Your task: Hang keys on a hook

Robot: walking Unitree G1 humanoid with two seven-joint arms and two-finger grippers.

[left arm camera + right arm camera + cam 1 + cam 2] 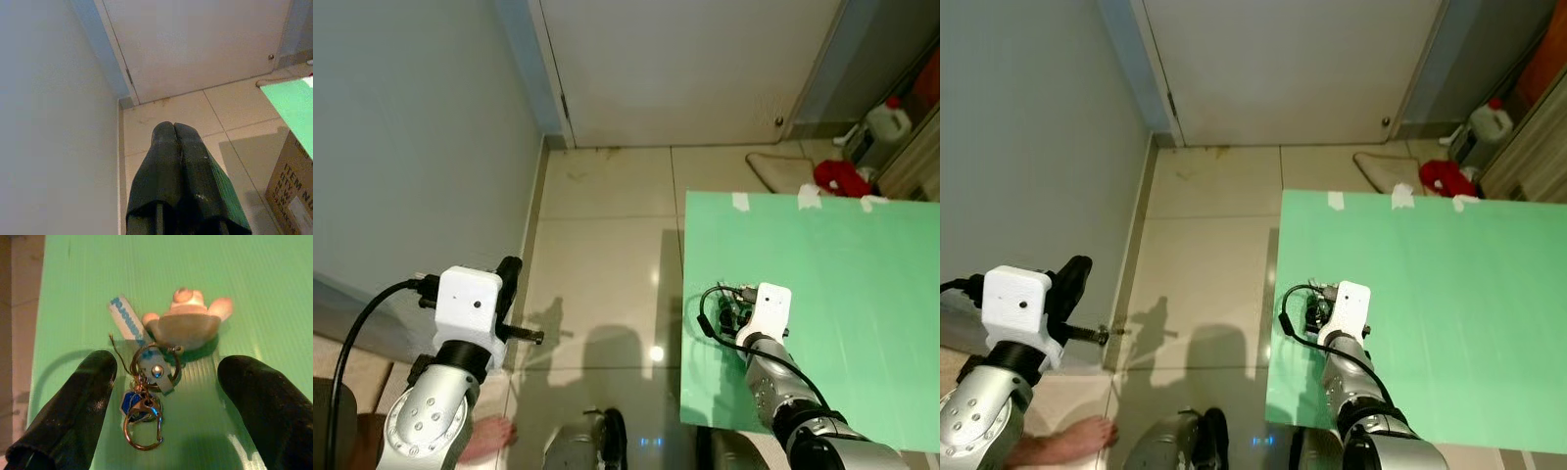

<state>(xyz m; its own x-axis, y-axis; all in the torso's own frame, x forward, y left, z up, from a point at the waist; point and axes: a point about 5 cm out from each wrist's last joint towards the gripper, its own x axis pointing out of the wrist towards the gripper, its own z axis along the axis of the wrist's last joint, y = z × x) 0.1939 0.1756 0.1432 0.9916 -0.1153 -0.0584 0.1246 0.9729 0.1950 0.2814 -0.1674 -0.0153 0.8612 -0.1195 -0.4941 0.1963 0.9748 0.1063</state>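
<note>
A bunch of keys [146,391] lies flat on the green board [244,293]: brass rings, a clasp, a blue key head, a white strap with blue print and a small cream figure [188,320]. My right gripper [168,406] is open low over the board, one finger [73,406] on each side of the bunch, not touching it. From the head, that gripper [736,305] sits near the board's left edge. My left gripper [174,147] is shut and empty, held up by the grey wall [401,137].
A white door [685,59] stands ahead, beige tiled floor [607,235] before it. A white jug [889,123] and a red cloth [842,176] sit at the far right. A cardboard box [293,191] is under the board. A bare foot [484,436] shows at lower left.
</note>
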